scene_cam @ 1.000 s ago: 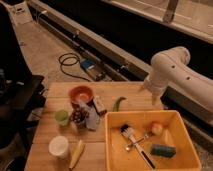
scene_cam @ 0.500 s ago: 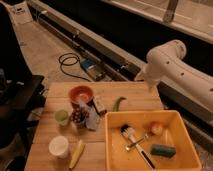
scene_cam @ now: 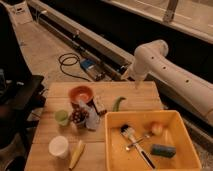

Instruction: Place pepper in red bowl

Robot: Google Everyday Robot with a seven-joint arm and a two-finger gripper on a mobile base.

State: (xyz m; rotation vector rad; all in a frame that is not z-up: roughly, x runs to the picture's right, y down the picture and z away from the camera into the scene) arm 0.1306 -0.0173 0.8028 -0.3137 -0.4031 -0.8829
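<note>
Only one camera view here. The pepper (scene_cam: 118, 103) lies flat on the desk (scene_cam: 145, 95), just past the far edge of the yellow bin (scene_cam: 108, 136) and a bit to the right of the red bowl (scene_cam: 81, 93). It isn't touching either of them.

The tool (scene_cam: 135, 80) hangs at the end of the white arm over the far edge of the desk. It's up and to the right of the pepper and well clear of it, holding nothing I can see. It's partly open, not clenched.

Handling guess: the pepper looks light, fairly firm and smooth-skinned, so it could slip or roll if pinched near a tapered end. I'd grab it across the middle of the curve, coming straight down.

The bowl looks open enough to drop it in, though a crinkly packet (scene_cam: 91, 118) and a green cup (scene_cam: 62, 117) crowd its near side.
</note>
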